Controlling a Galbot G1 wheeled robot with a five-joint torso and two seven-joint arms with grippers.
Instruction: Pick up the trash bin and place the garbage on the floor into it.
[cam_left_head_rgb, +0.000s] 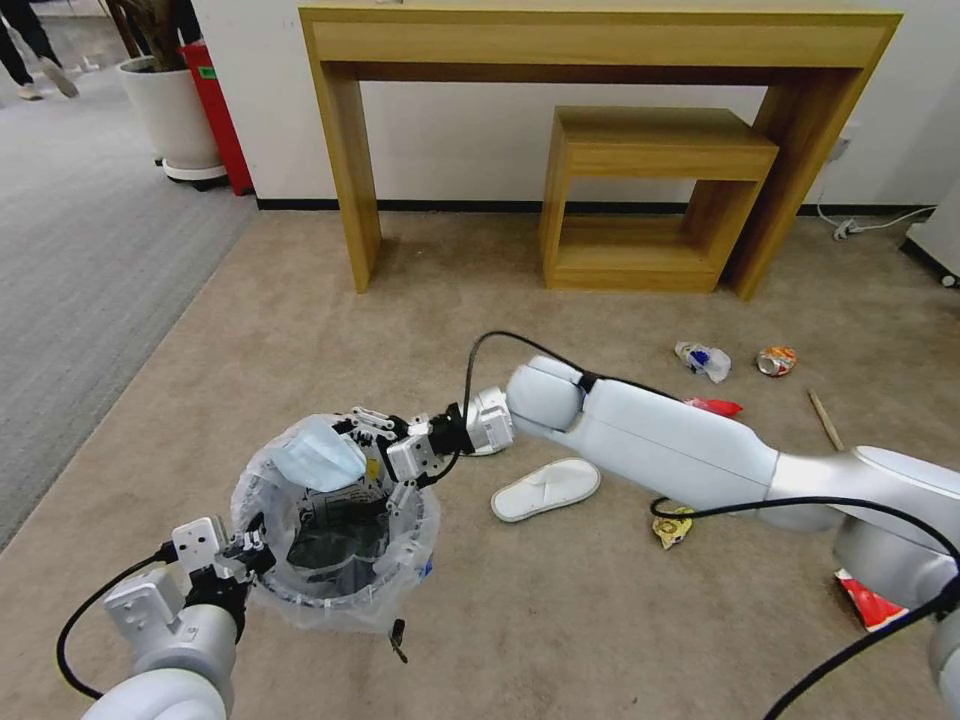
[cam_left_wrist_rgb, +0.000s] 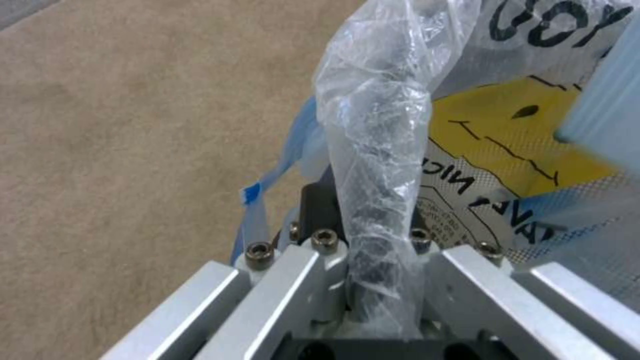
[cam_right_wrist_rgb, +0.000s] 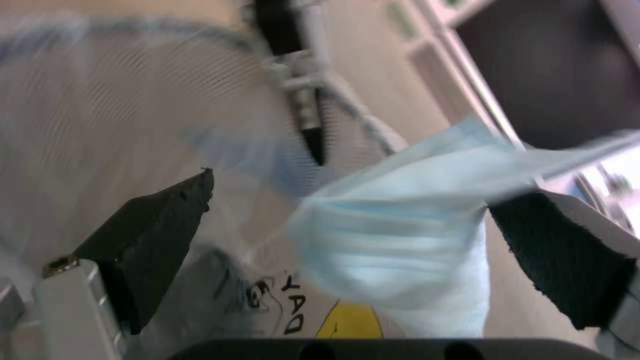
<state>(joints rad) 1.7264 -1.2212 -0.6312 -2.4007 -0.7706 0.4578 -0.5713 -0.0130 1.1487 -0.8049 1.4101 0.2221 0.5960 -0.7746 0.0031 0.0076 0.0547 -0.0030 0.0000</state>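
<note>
Head view: left hand (cam_left_head_rgb: 243, 556) clamps the rim of the bin (cam_left_head_rgb: 335, 520), holding it up as a catcher; right hand (cam_left_head_rgb: 375, 452), released, spans the bin mouth, mask (cam_left_head_rgb: 318, 455) at its fingertips. Slipper (cam_left_head_rgb: 546, 488), can (cam_left_head_rgb: 776, 360) lie on the floor (cam_left_head_rgb: 560, 620), to the right of that hand.
Left wrist view: left hand (cam_left_wrist_rgb: 380, 272) clenched on bagged rim.
Right wrist view: pads (cam_right_wrist_rgb: 153, 235) apart; mask (cam_right_wrist_rgb: 393, 240) loose between them, over the liner.

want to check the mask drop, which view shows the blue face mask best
The head view: the whole blue face mask lies over the trash bin's rim, by the right gripper. The right wrist view shows it close but blurred, between open jaws. The left wrist view catches just a pale blue edge.
</note>
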